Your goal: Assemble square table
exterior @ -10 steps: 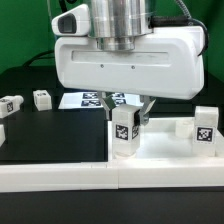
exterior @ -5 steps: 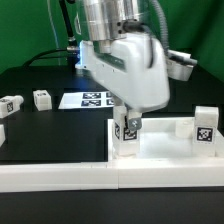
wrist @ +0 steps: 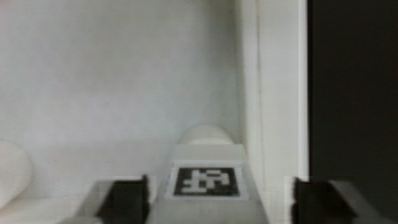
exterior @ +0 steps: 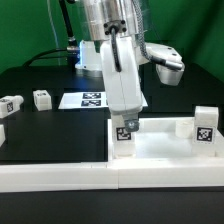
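One leg, hand partly cut off

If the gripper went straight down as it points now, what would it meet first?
The gripper meets the white leg gripped between its jaws first; its fingertips would probably straddle it and reach the square table top beneath. Depth is unclear.

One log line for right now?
gripper: closed | around: leg, upright at tabletop corner | grip: on the leg

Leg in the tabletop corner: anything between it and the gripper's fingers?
Nothing visible. The leg stands upright between the gripper's fingers, which are closed on it.
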